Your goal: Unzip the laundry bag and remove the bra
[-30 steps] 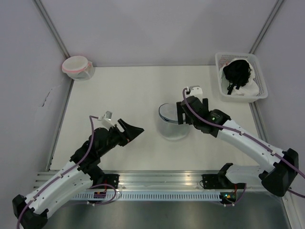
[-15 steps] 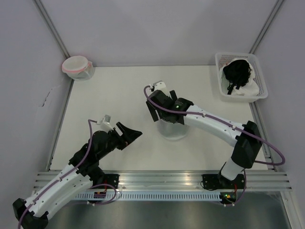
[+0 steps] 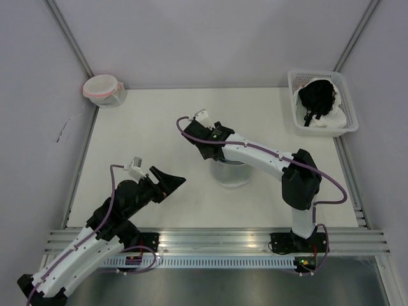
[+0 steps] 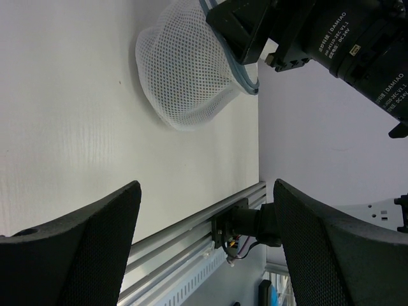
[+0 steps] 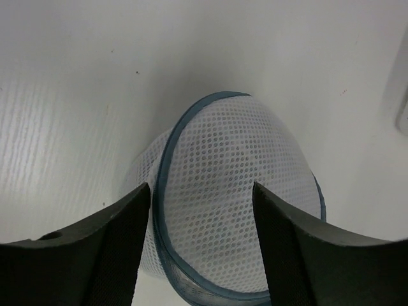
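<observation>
The laundry bag [image 3: 234, 173], white mesh with a grey-blue rim, stands bulged up at the table's middle and looks empty. It also shows in the left wrist view [image 4: 188, 76] and the right wrist view [image 5: 239, 191]. My right gripper [image 3: 209, 153] is open just above the bag's far-left edge; in its own view [image 5: 201, 248] the jaws stand wide on either side of the bag's rim without gripping it. My left gripper [image 3: 171, 185] is open and empty, left of the bag and well apart from it [image 4: 204, 248]. The black bra [image 3: 317, 97] lies in the white basket [image 3: 344, 131].
A round white pouch with a pink rim [image 3: 102, 89] sits at the far left corner. The basket stands at the far right corner. The right arm stretches across the table's right half. An aluminium rail [image 3: 210, 239] runs along the near edge.
My right gripper has swung left across the bag, from its right side to its far-left edge. My left gripper has drawn back a little toward the near left.
</observation>
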`<state>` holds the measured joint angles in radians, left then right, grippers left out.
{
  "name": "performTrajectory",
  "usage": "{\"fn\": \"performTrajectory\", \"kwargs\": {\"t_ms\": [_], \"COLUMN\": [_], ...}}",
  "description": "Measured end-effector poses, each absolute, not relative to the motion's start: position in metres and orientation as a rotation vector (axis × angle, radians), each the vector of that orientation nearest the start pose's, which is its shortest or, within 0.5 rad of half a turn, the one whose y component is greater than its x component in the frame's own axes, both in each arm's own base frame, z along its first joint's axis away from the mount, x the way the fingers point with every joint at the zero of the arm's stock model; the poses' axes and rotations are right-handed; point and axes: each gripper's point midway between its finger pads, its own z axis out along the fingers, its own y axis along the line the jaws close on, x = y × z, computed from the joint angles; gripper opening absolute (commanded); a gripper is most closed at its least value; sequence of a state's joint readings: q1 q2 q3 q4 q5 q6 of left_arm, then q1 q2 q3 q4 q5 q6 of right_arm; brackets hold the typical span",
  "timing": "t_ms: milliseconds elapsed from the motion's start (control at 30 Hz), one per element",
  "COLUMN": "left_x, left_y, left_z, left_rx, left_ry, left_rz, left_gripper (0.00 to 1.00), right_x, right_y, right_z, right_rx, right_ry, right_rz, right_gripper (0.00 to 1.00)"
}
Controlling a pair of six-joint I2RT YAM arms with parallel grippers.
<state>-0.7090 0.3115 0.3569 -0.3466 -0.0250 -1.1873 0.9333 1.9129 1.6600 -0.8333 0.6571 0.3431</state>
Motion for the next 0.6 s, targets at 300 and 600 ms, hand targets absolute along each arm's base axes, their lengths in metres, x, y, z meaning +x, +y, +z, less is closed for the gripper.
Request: {"fn": "performTrajectory", "kwargs": {"t_ms": [300,600], "left_x": [0.162,0.162], "left_y": [-0.183,-0.183], "left_z": [0.175,0.176], "left_rx": [-0.518,-0.525], "left_ry": [2.018,2.014], "left_rz": [-1.227,-1.233], "left_gripper": [0.88,0.88], "right_x": [0.333,0.333], "right_y": [0.283,0.277], "right_z": [0.148,0.159], "right_rx": [-0.489,-0.454], "right_ry": [2.314,2.294], "right_rz": [-0.332,-0.343], "right_gripper": [0.10,0.01]}}
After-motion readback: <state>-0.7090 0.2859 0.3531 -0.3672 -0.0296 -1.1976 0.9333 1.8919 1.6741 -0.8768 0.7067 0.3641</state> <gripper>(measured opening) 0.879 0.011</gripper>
